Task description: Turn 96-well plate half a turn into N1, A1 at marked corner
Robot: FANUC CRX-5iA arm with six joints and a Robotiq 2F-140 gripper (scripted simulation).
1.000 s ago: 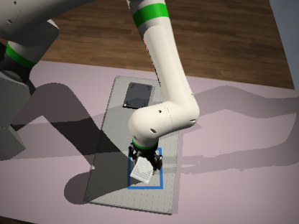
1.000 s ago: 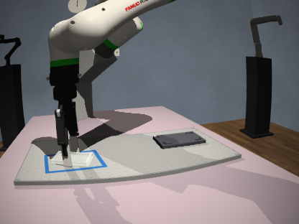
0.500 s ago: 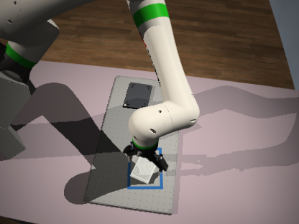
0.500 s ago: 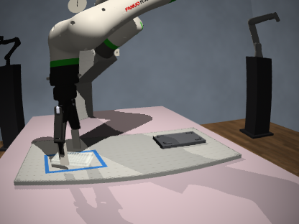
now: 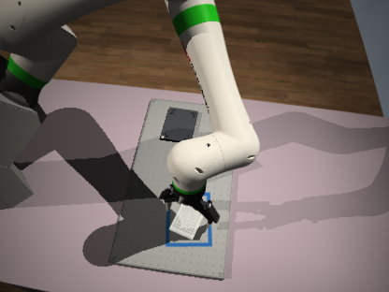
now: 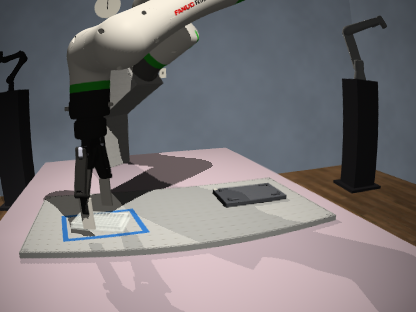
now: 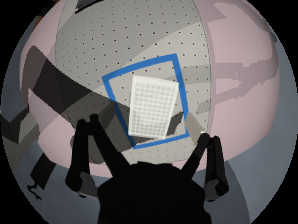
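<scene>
Resting askew inside blue taped outline B1 (image 5: 188,243): white 96-well plate (image 5: 186,222), staged for regrasp; black two-finger gripper (image 5: 191,204) spread wide, empty.

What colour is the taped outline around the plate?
Blue; the wrist view shows it best.

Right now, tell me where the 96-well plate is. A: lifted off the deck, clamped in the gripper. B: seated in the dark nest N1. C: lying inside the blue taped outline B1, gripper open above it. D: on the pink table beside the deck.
C: the white 96-well plate lies within the blue taped outline B1, the gripper stands open over it, and the dark nest N1 has no plate in it.
</scene>
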